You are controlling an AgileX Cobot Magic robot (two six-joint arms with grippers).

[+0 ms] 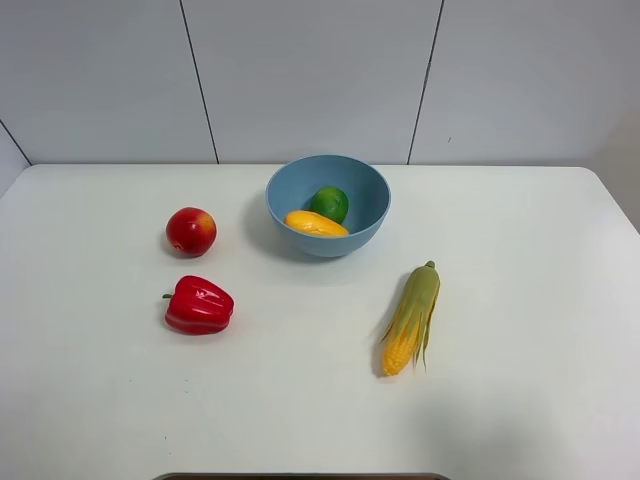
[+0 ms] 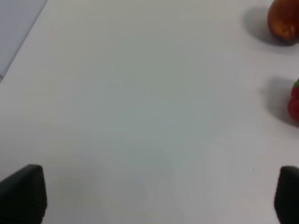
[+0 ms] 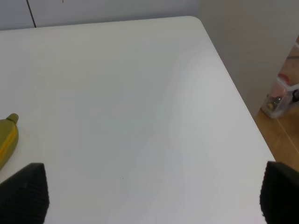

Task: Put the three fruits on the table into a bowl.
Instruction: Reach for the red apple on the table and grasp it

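Note:
A light-blue bowl [image 1: 370, 190] stands at the back middle of the white table [image 1: 520, 300]. A green lime [image 1: 329, 204] and a yellow-orange mango [image 1: 315, 224] lie inside it. A red apple [image 1: 191, 231] sits on the table left of the bowl; it also shows in the left wrist view [image 2: 284, 19]. Neither arm shows in the exterior high view. My left gripper [image 2: 159, 193] is open and empty over bare table, apart from the apple. My right gripper [image 3: 154, 193] is open and empty near the table's right side.
A red bell pepper [image 1: 199, 305] lies in front of the apple; its edge shows in the left wrist view [image 2: 294, 102]. A corn cob with green husk [image 1: 412, 318] lies right of centre; its tip shows in the right wrist view [image 3: 7, 135]. The table's right edge [image 3: 233, 93] borders the floor.

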